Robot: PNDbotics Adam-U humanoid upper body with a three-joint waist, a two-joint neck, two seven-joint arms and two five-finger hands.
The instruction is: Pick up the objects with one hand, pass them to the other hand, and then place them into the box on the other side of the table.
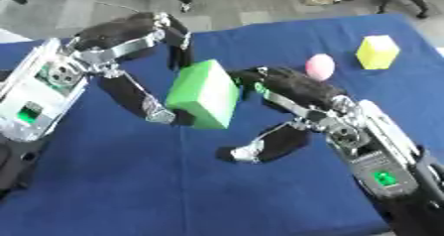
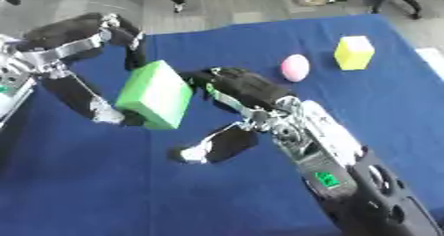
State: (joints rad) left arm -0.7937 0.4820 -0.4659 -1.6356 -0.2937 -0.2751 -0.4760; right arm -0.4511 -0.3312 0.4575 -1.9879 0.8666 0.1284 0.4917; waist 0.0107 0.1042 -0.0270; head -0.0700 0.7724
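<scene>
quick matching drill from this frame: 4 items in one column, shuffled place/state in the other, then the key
Items
1. green block
2. pink ball
3. yellow block
4. right hand

Places/states
A. on the blue table, nearest its far right corner
B. held off the table, in the left hand
C. fingers against the green block's right side
D. on the table, between the right hand and the yellow block

Pairs: 1-B, 2-D, 3-A, 4-C

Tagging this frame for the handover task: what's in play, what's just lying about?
In play:
green block, between both hands
left hand, fingers curled round it
right hand, fingers at its right side

Lying about for now:
pink ball
yellow block
</scene>
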